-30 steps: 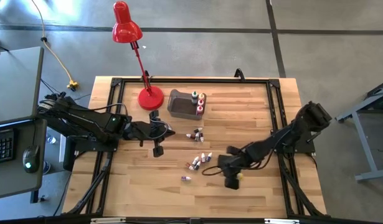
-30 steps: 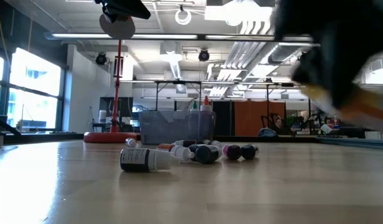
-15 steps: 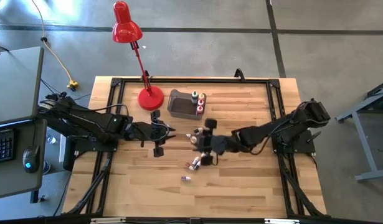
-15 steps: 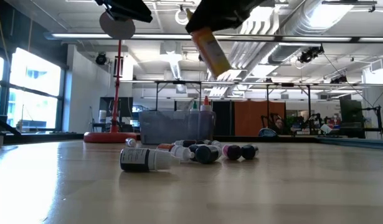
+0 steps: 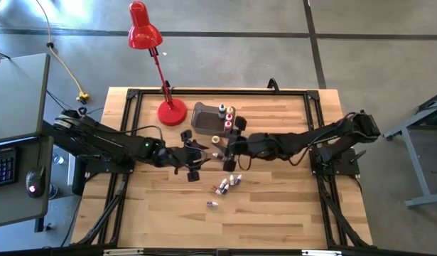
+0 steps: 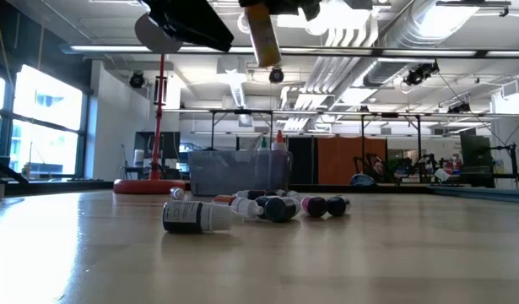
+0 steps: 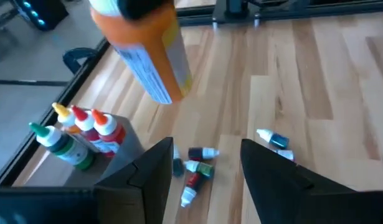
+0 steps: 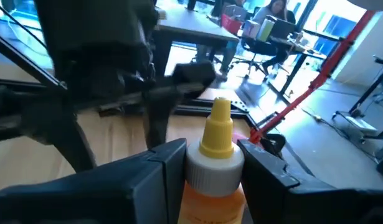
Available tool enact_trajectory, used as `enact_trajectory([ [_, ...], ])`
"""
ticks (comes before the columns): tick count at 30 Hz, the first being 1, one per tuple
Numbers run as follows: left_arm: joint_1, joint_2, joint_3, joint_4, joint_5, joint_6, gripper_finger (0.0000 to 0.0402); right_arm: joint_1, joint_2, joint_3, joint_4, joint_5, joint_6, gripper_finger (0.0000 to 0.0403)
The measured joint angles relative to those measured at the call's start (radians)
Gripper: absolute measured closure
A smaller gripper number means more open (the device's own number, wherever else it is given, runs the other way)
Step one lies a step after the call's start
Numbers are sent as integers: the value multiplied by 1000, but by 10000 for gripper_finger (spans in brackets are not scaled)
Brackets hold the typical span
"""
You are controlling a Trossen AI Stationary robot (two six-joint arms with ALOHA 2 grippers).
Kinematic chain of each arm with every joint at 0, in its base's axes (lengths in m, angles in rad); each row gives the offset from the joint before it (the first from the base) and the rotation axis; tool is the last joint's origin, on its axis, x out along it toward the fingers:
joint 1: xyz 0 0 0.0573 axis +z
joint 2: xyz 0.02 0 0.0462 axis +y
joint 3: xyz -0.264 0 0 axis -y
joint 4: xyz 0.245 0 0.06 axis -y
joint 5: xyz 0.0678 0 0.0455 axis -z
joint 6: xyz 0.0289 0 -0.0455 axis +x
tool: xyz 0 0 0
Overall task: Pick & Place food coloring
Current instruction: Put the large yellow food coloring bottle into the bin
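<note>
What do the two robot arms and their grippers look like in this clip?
Both arms are dark, slim and jointed, with thin black cables looping along them. The left gripper and right gripper each end in two flat, matte black, angular fingers; no markings are legible.

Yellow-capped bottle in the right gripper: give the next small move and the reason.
Probably carry the yellow-capped bottle on toward the grey bin and lower it in: the right gripper holds it above the table, just short of the bin, where other bottles stand upright.

Grey concrete floor [image 5: 374,43] — ceiling lights [image 6: 251,19] (pipes overhead), windows [image 6: 35,127] at side.
</note>
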Motion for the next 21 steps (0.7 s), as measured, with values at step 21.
enact_trajectory([
  [21,0,-37,-2,140,-56,100,218,-25,-343,-559,632,-108,18,282],
])
